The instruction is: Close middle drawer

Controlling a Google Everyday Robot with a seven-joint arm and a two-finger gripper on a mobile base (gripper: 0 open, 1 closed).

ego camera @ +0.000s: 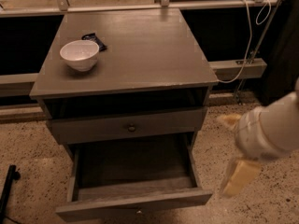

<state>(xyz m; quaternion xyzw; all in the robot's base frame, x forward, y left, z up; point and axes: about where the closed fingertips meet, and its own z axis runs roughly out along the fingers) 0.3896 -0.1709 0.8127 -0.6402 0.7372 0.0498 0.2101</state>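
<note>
Middle drawer (pixel 135 202) is pulled well out toward the near side, box empty, front panel at the bottom edge of view. Upper drawer (pixel 126 127) above it looks nearly shut.

My gripper (pixel 239 174) hangs low to the right of the cabinet, near the open drawer's right front corner but apart from it. It is open. It holds nothing.

Plan: swing round to the near side of the front panel and make contact close to the centre, by the knob (pixel 138 212). Push straight toward the far side. An off-centre push would likely rack the drawer on its runners. Approach wide of the right corner so I don't clip it. The bowl (pixel 79 55) on the cabinet top (pixel 149 55) is out of the way.
</note>
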